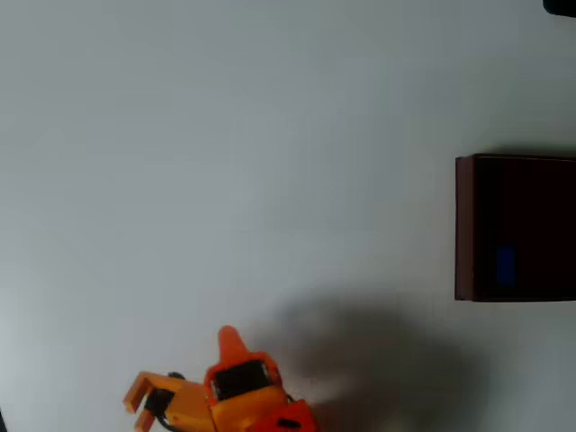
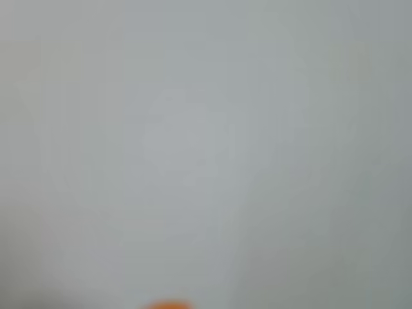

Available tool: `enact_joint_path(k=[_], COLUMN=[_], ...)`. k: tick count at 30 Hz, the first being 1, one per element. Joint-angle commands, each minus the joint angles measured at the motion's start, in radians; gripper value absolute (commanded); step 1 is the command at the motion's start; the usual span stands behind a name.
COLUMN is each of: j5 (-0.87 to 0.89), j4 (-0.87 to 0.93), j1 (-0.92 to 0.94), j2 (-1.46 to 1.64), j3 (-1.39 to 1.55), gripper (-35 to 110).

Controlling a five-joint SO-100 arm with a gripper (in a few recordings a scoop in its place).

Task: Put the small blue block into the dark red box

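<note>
The dark red box (image 1: 464,229) stands at the right edge of the overhead view, with thin maroon walls and a nearly black inside. The small blue block (image 1: 506,265) lies inside it, low and left of centre, as a dim blue patch. My orange gripper (image 1: 229,338) is far from the box, at the bottom edge left of centre. Its fingers come together in one pointed tip with no gap and nothing between them. The wrist view is a blurred stretch of white table with an orange sliver of a fingertip (image 2: 167,304) at the bottom edge.
The white table (image 1: 270,162) spreads wide between the gripper and the box. The arm's shadow (image 1: 378,351) lies on the table to the right of the gripper. A small dark object (image 1: 562,6) shows at the top right corner.
</note>
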Motion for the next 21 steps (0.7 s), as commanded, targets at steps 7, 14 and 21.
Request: enact_joint_path(k=[7,14,21], j5=[-0.126,-0.126,-0.114], j4=[-0.026,-0.028,-0.028], j1=[-0.092,-0.114,-0.092], j2=[0.011,0.011,0.011], j3=[0.097,0.097,0.097], gripper=[0,0,0])
